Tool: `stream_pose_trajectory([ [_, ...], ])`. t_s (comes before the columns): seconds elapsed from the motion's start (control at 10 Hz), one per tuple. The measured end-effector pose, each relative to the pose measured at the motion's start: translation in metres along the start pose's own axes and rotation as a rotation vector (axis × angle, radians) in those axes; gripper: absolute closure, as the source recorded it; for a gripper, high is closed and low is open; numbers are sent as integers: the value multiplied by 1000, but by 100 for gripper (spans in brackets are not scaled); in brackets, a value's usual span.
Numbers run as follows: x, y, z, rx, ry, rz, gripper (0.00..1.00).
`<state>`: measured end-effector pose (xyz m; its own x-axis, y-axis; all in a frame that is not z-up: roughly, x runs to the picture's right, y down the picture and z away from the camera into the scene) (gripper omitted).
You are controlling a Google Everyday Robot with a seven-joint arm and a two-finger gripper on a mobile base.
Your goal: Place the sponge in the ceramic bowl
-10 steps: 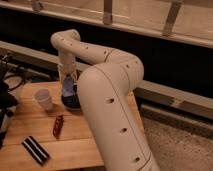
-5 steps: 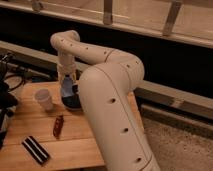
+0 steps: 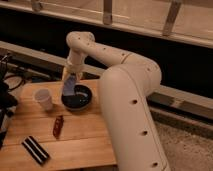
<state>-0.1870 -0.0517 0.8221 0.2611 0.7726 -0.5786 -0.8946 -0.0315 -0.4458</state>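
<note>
Far left edge: dark equipment (image 3: 4, 102) is cutting into view, overlapping the left end of the wooden surface (image 3: 85, 140), with black cables (image 3: 20, 80) trailing behind it; detail there is too murky to call. Front left of the surface: a black block with white stripes (image 3: 36, 150) is lying flat and diagonal, well apart from everything else. Behind it, a white paper cup (image 3: 44, 99) is standing upright, just beside the left of the ceramic bowl (image 3: 80, 102) and apparently not touching it. Between cup and block, slightly right, a small red-brown object (image 3: 58, 126) is lying on the wood; what it is cannot be told.

Next right: the gripper (image 3: 70, 78) is hanging over the bowl's left rear rim, open, with the sponge (image 3: 69, 88) let go. The sponge is on edge below it, pale blue, its lower end sitting over the bowl's dark inside; whether it is touching the bowl cannot be told. The bowl is sitting upright on the surface near the back edge.

Right of the bowl: the white arm (image 3: 127, 95) is arching from the wrist down into a bulky near link that is filling the foreground and hiding the right end of the surface. Nothing is lying between sponge and bowl. Far right: speckled floor (image 3: 190, 145) is showing. Behind: a railing (image 3: 107, 12) is running across the top.
</note>
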Motion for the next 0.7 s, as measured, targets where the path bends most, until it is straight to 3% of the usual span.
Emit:
stream_pose_trajectory([
  [0.1, 0, 8, 1, 23, -1, -16, 25],
  [0.3, 0, 12, 3, 15, 1, -15, 16],
  [0.5, 2, 16, 5, -9, 5, -23, 16],
  [0.7, 3, 21, 7, 13, 9, -30, 16],
])
